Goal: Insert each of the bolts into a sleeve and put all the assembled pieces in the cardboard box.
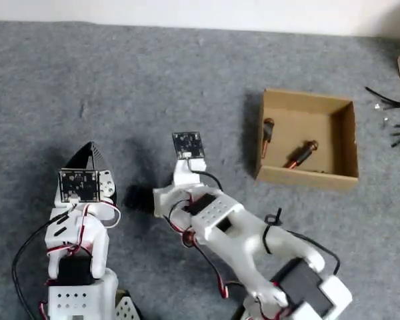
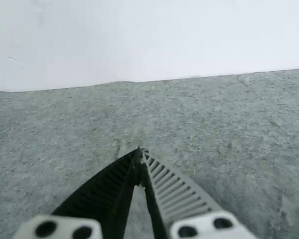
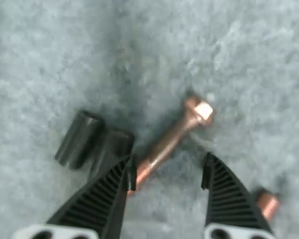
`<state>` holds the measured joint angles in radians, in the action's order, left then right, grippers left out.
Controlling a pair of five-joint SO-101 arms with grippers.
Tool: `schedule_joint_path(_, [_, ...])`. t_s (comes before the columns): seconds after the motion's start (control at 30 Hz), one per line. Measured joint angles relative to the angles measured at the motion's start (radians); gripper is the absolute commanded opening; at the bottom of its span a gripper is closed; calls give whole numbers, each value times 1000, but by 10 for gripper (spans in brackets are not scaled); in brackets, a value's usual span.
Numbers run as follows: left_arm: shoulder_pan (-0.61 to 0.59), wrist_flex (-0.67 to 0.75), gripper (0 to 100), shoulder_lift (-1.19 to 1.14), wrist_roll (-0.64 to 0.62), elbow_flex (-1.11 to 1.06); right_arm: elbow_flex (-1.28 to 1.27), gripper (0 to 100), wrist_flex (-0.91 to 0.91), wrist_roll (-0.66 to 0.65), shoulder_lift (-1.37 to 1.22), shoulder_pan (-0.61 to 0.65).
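grey felt-like carpet (image 3: 249, 59) covers the table under both arms. nearest, in the right wrist view, the right gripper (image 3: 169, 167) hangs low over the carpet with its jaws spread wide and nothing between them gripped. a copper bolt (image 3: 174, 134) lies slantwise in the gap, its plain end just beside the tip of one finger (image 3: 114, 189) and its hex head pointing away from the gripper. carpet shows between the bolt and the other finger (image 3: 224, 191). two black sleeves lie side by side outside the first finger: the nearer sleeve (image 3: 112, 149) is partly hidden behind that finger, and the outer sleeve (image 3: 78, 138) lies free on the carpet. the end of a second copper bolt (image 3: 266, 203) peeks out past the outer edge of the other finger.

in the left wrist view, the left gripper (image 2: 139, 159) is clenched tip to tip with nothing in it. carpet runs from its tips out to the white wall (image 2: 139, 40).

in the high view, the left gripper (image 1: 90, 157) points away from its base, well apart from the cardboard box (image 1: 307, 179). a stretch of carpet lies between the right arm's wrist (image 1: 187, 177) and the box's near wall. the box stands open-topped with upright walls. inside it lie two assembled pieces, one (image 1: 267, 133) close to the wall facing the arms' side and the other (image 1: 301, 155) slantwise near the middle. beyond the box, at the carpet's right edge, lie small dark loose parts (image 1: 395, 127). the carpet's far edge meets the wall.
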<state>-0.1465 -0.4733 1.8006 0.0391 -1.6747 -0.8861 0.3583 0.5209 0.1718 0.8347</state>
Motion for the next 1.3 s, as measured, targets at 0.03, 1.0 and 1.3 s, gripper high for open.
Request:
schedule_joint_path(0.03, [-6, 8, 7, 0, 0, 0, 0, 190, 5, 0, 31, 2])
schedule_joint_path(1.0, [-84, 64, 7, 0, 0, 0, 278, 190, 66, 0, -226, 92])
schedule_joint_path(1.3, [-84, 64, 7, 0, 0, 0, 327, 190, 206, 0, -288, 94])
